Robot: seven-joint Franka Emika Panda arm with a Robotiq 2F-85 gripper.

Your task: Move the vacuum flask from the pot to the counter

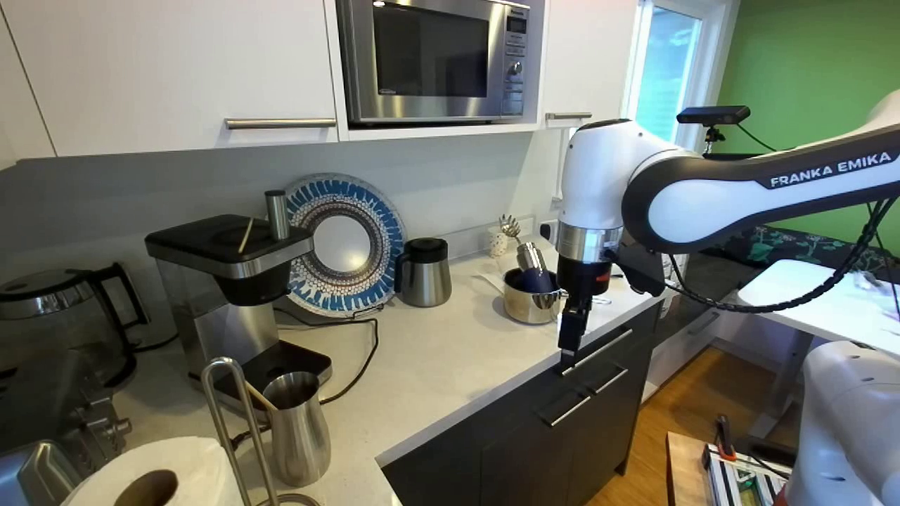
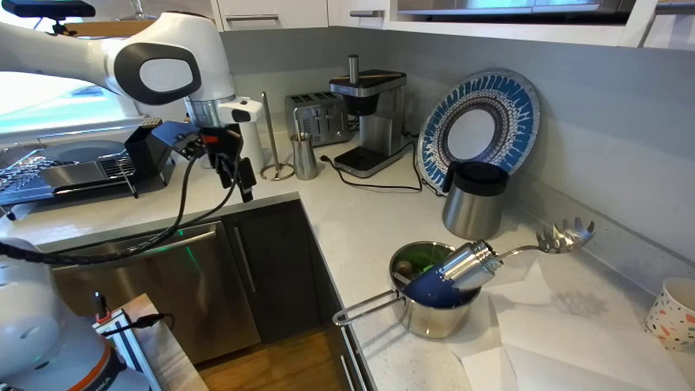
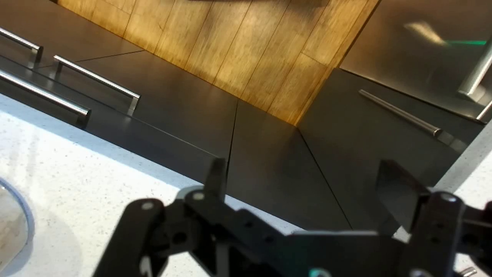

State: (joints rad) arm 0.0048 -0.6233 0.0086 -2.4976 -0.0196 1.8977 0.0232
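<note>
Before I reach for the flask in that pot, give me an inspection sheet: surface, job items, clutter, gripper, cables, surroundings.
Surface: pale counter; a creased white sheet lies beside the pot.
Vacuum flask: tilted inside the pot, threaded steel neck above the rim.
Pot: on the counter, looped handle toward its front edge; other contents unclear.
Clutter: pasta spoon, its handle passing behind the flask's neck in an exterior view; steel jug; speckled cup; coffee maker.
Gripper: open, nothing seen in its grasp.
Cables: black cable beside the coffee maker; arm cable hanging in a loop.
Surroundings: microwave among wall cabinets; patterned plate leaning at the back.
</note>
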